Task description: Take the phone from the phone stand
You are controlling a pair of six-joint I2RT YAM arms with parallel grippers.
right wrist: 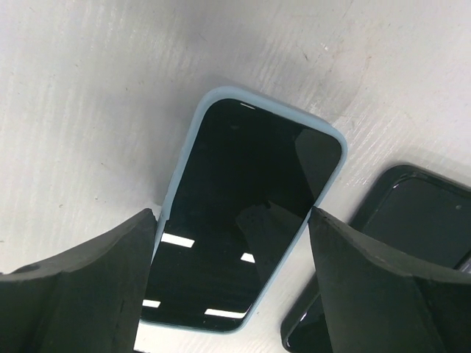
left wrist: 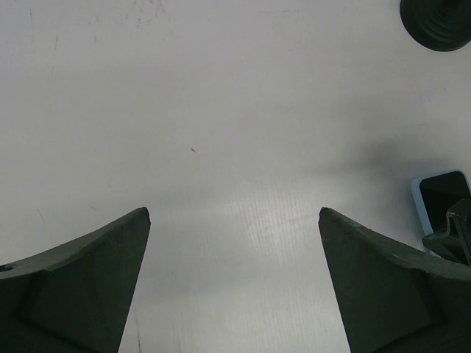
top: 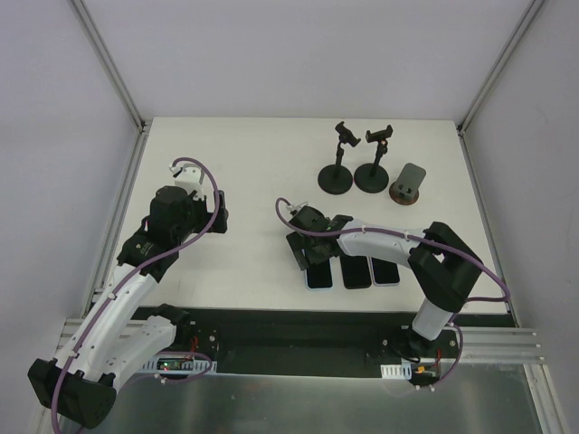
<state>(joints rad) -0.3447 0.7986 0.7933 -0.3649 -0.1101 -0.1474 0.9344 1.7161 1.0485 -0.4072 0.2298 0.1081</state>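
Note:
A phone in a light-blue case (right wrist: 246, 169) lies flat on the white table (top: 244, 172), leftmost of a row of three (top: 318, 276). My right gripper (right wrist: 232, 213) is low over it, one fingertip against each long edge (top: 308, 246). Two black clamp phone stands (top: 336, 176) (top: 372, 174) and a grey wedge stand (top: 409, 184) stand at the back right, all without a phone. My left gripper (left wrist: 234, 213) hangs open over bare table at the left (top: 220, 217); the blue phone's end (left wrist: 440, 197) shows at its view's right edge.
A black phone (top: 355, 271) (right wrist: 412, 220) lies right beside the blue one, and a third phone (top: 386, 271) beside that. A black stand base (left wrist: 438, 22) shows in the left wrist view's top right corner. White walls enclose the table.

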